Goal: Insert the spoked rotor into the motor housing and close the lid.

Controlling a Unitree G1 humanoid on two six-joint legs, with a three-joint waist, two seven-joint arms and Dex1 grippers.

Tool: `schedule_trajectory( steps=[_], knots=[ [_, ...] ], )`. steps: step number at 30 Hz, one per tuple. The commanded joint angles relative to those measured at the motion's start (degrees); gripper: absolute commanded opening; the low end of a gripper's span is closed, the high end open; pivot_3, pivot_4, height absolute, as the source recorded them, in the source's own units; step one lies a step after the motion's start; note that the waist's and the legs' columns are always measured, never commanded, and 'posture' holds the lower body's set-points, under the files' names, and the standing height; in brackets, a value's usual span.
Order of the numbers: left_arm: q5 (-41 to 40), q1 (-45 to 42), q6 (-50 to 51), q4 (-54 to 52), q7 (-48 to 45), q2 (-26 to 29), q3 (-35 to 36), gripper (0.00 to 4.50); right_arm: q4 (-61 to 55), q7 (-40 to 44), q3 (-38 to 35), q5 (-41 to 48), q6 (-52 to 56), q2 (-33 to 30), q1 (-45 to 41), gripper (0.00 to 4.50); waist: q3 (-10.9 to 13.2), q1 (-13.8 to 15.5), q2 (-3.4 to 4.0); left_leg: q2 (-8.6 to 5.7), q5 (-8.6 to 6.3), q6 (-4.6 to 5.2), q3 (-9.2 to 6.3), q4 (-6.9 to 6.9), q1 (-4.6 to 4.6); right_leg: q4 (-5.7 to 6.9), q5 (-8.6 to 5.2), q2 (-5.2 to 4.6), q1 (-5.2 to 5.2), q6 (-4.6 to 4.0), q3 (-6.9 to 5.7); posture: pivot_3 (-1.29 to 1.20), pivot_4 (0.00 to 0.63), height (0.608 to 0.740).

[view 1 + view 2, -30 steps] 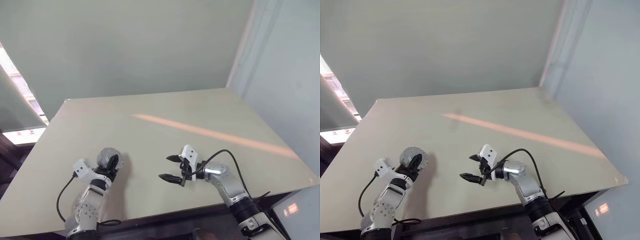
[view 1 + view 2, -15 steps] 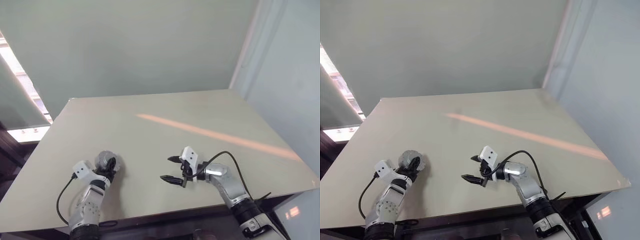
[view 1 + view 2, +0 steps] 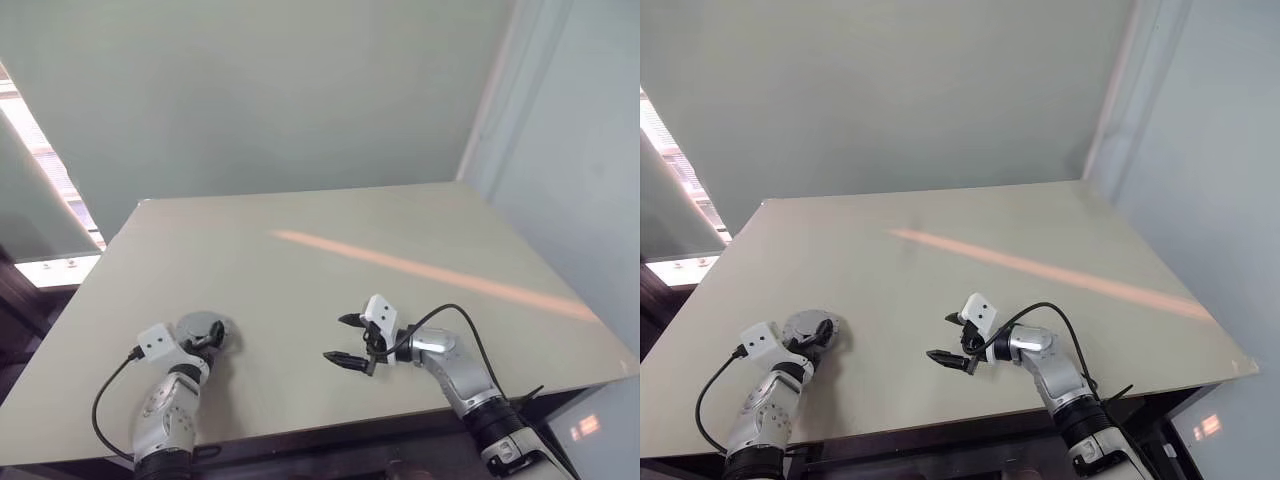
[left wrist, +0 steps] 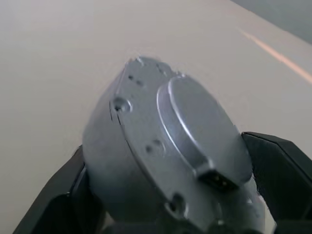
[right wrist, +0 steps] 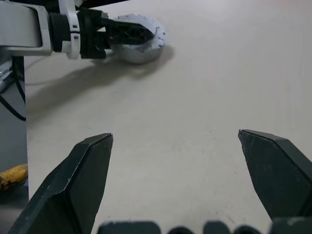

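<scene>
Left gripper (image 3: 205, 341) just lowered the round silver-grey closed motor housing (image 3: 196, 329) onto the beige table (image 3: 300, 280) at 8 o'clock; its jaws are still closed around it, so the task isn't done yet. Right gripper (image 3: 345, 339) hangs wide, empty.

Head stereo pair high above the counter's (image 3: 400, 225) near edge, facing forward and down, wrist cameras close along each tool, all sharing the counter top.

Closed silver-grey round motor housing (image 3: 198, 329), lid on, lying flat on table's near-left part
</scene>
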Motion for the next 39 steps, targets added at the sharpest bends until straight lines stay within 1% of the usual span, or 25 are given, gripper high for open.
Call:
schedule_trajectory(
  steps=[1,4,9,14,17,20,24,29,33,39],
  knots=[
    [3.9,-0.9,-5.1,-1.0,4.5,1.6,1.6,4.47,-0.6,-0.1,-0.4,0.0,-1.1,0.2,-1.0,4.5,0.0,-0.1,-0.03,0.02,0.0,0.0,0.02,0.0,0.01,0.0,0.0,0.0,-0.01,0.0,0.01,0.0,0.0,0.74],
    [8.9,-0.4,-9.2,-1.5,7.8,2.8,0.8,4.47,-0.1,0.0,-0.5,-0.1,-1.1,0.2,-1.2,4.5,0.0,-0.1,-0.05,0.05,0.0,0.0,0.02,-0.02,0.02,0.01,0.0,0.03,-0.02,0.0,0.0,0.0,0.0,0.74],
    [14.8,0.4,-15.1,-2.1,10.4,4.1,-0.6,4.47,0.7,0.1,-0.4,-0.3,-1.2,0.1,-1.4,4.5,0.0,0.1,-0.07,0.06,0.0,0.0,0.02,-0.05,0.02,0.0,0.01,0.04,-0.02,-0.01,-0.02,0.0,0.0,0.74],
    [12.6,0.5,-11.7,-2.7,8.2,3.3,-0.7,4.47,1.3,0.1,-0.3,-0.5,-1.5,0.1,-1.7,4.5,0.0,0.4,-0.06,0.03,0.0,0.0,0.03,-0.03,0.02,0.0,0.01,-0.01,0.01,0.0,-0.01,0.0,0.0,0.74],
    [13.3,0.7,-12.9,-2.9,7.7,3.2,-0.9,4.47,1.5,0.0,-0.3,-0.6,-1.7,0.0,-1.8,4.5,0.0,0.3,-0.07,0.04,0.0,0.0,0.03,-0.03,0.02,0.01,0.01,0.01,0.0,0.0,-0.02,0.0,0.0,0.74],
    [12.0,1.3,-15.2,-4.4,3.7,2.7,-1.8,4.47,1.7,-0.2,-0.5,-0.9,-1.8,-0.1,-1.8,4.5,0.0,0.3,-0.07,0.05,0.0,0.0,0.02,-0.04,0.02,0.02,0.01,0.02,-0.01,-0.01,-0.03,0.0,0.0,0.74],
    [11.6,3.4,-17.4,-8.3,-4.5,2.8,-5.5,4.47,1.9,-1.9,-2.0,-0.7,-2.0,-0.1,-1.5,4.5,0.0,0.5,-0.06,0.04,0.0,-0.01,0.05,-0.03,0.01,0.01,0.0,0.0,0.0,-0.01,-0.01,0.0,0.0,0.74],
    [11.1,5.7,-18.0,-14.3,-13.2,3.9,-10.3,4.47,0.2,-4.2,-7.6,3.7,-0.5,-0.1,-0.9,4.5,0.0,0.5,-0.06,0.04,0.0,0.0,0.07,-0.03,0.01,0.01,0.0,0.0,0.0,-0.01,0.0,0.0,0.0,0.74],
    [8.8,8.6,-13.8,-21.9,-19.3,4.7,-14.0,4.47,-3.0,-4.9,-10.6,4.8,0.6,-2.6,0.9,4.5,0.0,0.5,-0.05,0.04,-0.01,0.01,0.07,-0.03,0.0,0.0,-0.01,0.0,-0.01,-0.01,0.01,0.0,0.0,0.74],
    [6.6,10.5,-7.7,-28.6,-22.8,5.8,-16.4,4.47,-7.6,-6.1,-12.5,5.5,2.4,-4.9,5.0,4.5,0.0,0.3,-0.01,0.09,-0.01,0.03,0.12,-0.06,0.02,0.01,-0.02,0.04,-0.02,-0.02,0.05,0.0,0.0,0.74]
  ],
)
